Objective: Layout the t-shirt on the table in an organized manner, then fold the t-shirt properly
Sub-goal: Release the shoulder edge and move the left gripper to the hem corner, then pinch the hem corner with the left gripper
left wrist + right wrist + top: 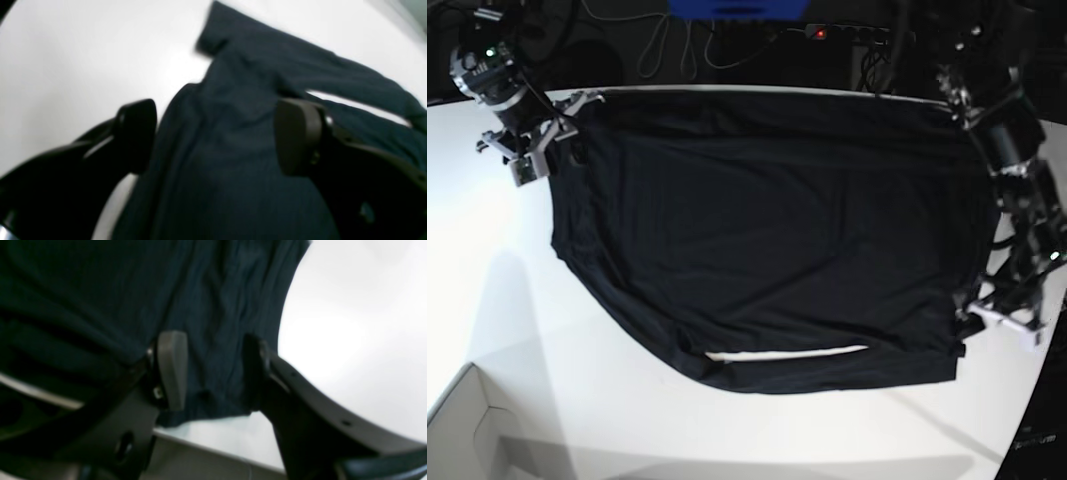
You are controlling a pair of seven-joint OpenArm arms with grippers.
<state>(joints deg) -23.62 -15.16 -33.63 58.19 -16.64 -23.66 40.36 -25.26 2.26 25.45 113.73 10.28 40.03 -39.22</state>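
Looking down from the base view, I am seeing the plain black long-sleeved t-shirt [767, 230] lying spread across the smooth white table [577, 400], one sleeve folded along its 6 o'clock edge. My left gripper [213, 136] is hovering wide open over the cloth at 4 o'clock. My right gripper [213, 373] is hovering part open over the cloth at 10 o'clock.

Beyond the far edge, dark and dim. Cables [667, 45] looping pale against the black at the back. A blue panel [737, 8] at top centre, cut by the frame. Just right of it, a small red light [821, 33]. A white box corner [467, 425] at lower left. Bright, even overhead light, casting soft grey shadows at lower left.
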